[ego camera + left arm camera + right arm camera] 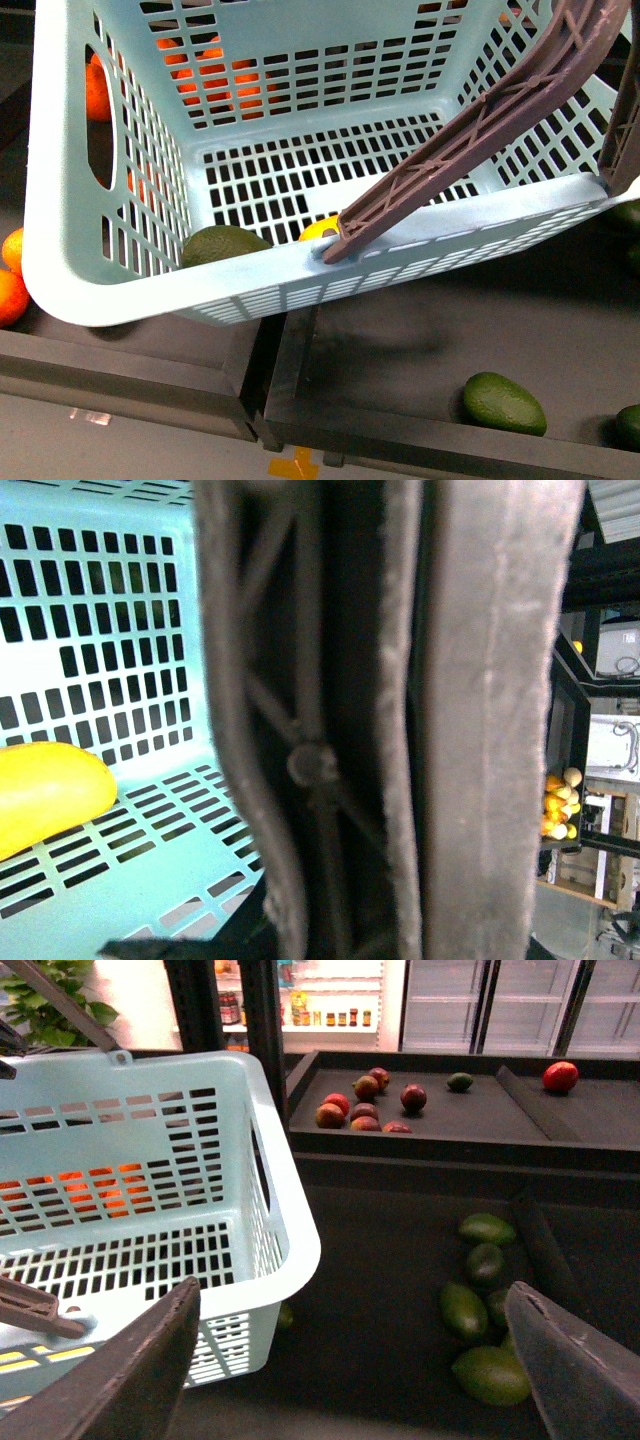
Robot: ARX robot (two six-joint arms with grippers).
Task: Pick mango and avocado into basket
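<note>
The light blue basket [130, 290] hangs tilted and fills the front view. An avocado [222, 245] lies on its floor beside the mango [320, 228], of which only a yellow tip shows there. The left wrist view shows the mango [50, 795] on the slotted basket floor [120, 630]. The brown-purple handle [400, 720] fills that view, and my left gripper [371, 880] is shut on it. My right gripper [345, 1380] is open and empty over the dark shelf, to the right of the basket [280, 1220], with a loose avocado [465, 1310] near one finger.
Several more avocados [503, 402] lie in the dark bin below the basket. Oranges [10, 270] sit behind and left of it. A raised black divider [270, 370] separates bins. A farther bin holds reddish fruits [365, 1110].
</note>
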